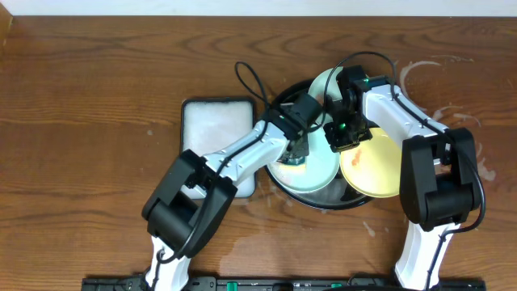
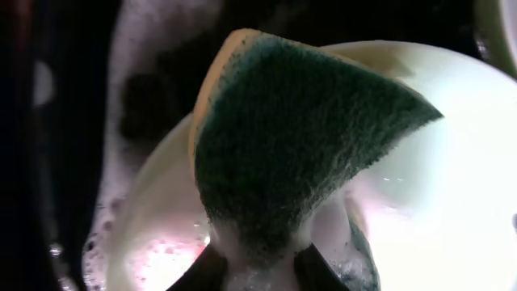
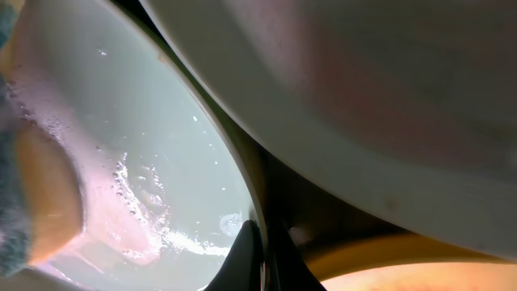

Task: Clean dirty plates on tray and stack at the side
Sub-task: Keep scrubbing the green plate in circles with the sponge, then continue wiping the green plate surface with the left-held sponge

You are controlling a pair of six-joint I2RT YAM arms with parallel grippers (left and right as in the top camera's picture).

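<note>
The black tray holds three plates. My left gripper is shut on a green sponge with a yellow back. It presses the sponge onto the front mint-green plate, where pink suds lie. My right gripper is shut on that plate's right rim. A second mint-green plate leans at the back of the tray. The yellow plate, smeared orange, lies at the right under my right arm.
A white rectangular tray sits just left of the black tray, under my left arm. Whitish soapy rings mark the bare wooden tabletop to the right of the tray. A black cable loops above the left wrist.
</note>
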